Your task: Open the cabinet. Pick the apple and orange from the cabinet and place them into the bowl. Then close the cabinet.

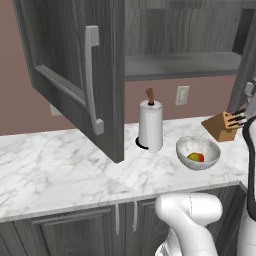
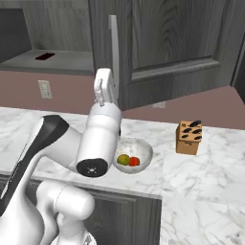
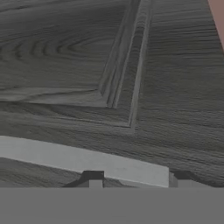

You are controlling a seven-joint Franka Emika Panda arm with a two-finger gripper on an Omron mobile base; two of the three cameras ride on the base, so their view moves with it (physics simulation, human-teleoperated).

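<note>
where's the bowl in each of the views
Left base view: the bowl sits right of centre on the marble counter, just right of the paper-towel roll, fruit inside.
Right base view: the bowl is at centre, partly behind the white arm, fruit inside.
Hand view: cabinet door and its silver handle.
Shared landmark: the wooden knife block, on the counter right of the bowl.

Kitchen: marble counter [image 1: 60, 170], knife block [image 1: 223, 126], cabinet [image 1: 75, 60].
</note>
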